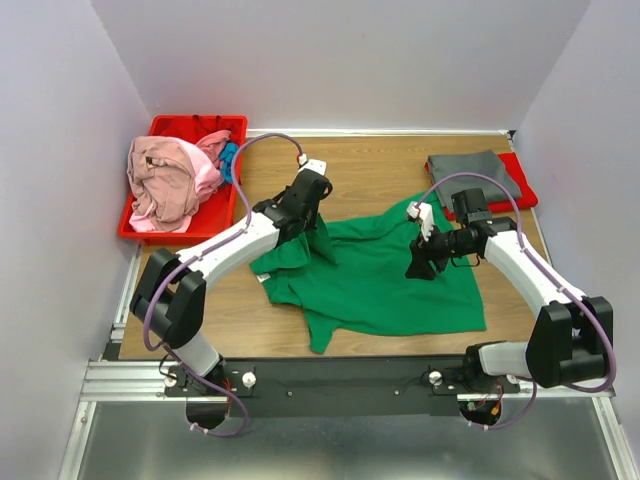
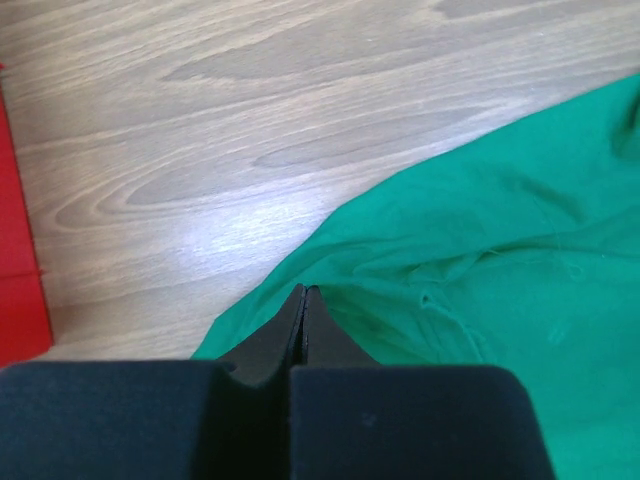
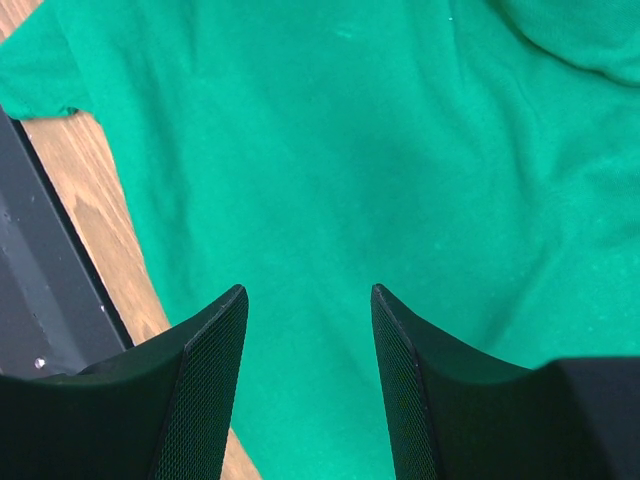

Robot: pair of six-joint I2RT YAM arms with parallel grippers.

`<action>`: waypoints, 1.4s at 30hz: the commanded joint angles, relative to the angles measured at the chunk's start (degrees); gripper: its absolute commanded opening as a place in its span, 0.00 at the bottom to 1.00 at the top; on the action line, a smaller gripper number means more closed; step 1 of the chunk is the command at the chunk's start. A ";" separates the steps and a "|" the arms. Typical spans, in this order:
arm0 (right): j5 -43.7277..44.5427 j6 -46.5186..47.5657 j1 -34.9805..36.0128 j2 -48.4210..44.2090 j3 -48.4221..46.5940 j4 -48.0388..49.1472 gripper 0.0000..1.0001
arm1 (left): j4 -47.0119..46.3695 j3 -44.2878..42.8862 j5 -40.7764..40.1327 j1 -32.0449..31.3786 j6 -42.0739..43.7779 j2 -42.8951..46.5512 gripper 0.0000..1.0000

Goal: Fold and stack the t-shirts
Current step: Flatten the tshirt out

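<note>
Two grippers, one garment in work.

1. Green t-shirt [image 1: 390, 285]: lies crumpled and only partly spread on the tabletop [image 1: 370, 165], beneath and between both grippers. One sleeve trails toward the arm bases.

2. Left gripper [image 2: 303, 290]: jaws pressed fully together at the shirt's edge. The cloth tents up to the tips in the overhead view, so a pinch of green fabric appears to be caught between them.

3. Right gripper [image 3: 305, 290]: jaws about half parted, holding nothing, poised just above the shirt's body with plain green cloth directly under the tips.

Step in hand (judged): straightening the shirt ahead of its first fold. One edge is seized, the other side is not yet taken.

Next move calls for: the right gripper sits over the middle of the cloth, so it should shift out to a hem or shoulder. It should then drop and close there, so both arms can draw the fabric flat.

Surroundings:
- Dark grey t-shirt [image 1: 470, 172]: folded on a red flat panel [image 1: 520, 190], well beyond the right gripper on its outer side.
- Red bin [image 1: 195, 125]: well beyond the left gripper on its outer side. A pink t-shirt [image 1: 165, 180] is heaped over its rim, with a blue t-shirt [image 1: 229, 160] beside it.

Obstructions: none lie between the grippers. Bunched folds under the left gripper may drag.
</note>
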State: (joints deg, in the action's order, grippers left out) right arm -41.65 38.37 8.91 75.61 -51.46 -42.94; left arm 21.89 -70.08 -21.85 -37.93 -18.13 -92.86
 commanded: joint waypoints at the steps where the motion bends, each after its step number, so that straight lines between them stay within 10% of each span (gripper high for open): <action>1: -1.07 -0.40 -0.29 -1.08 0.40 0.84 0.60 | -2.20 -2.77 4.61 1.37 2.75 0.57 0.00; 42: -1.24 -0.40 -0.64 -0.64 0.75 0.75 0.60 | -9.32 9.44 20.88 4.89 3.72 3.39 0.00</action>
State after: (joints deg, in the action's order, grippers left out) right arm -41.65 38.37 8.56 75.35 -51.44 -42.92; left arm 13.54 -61.21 -2.79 -33.12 -14.57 -91.29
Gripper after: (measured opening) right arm 0.602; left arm 0.004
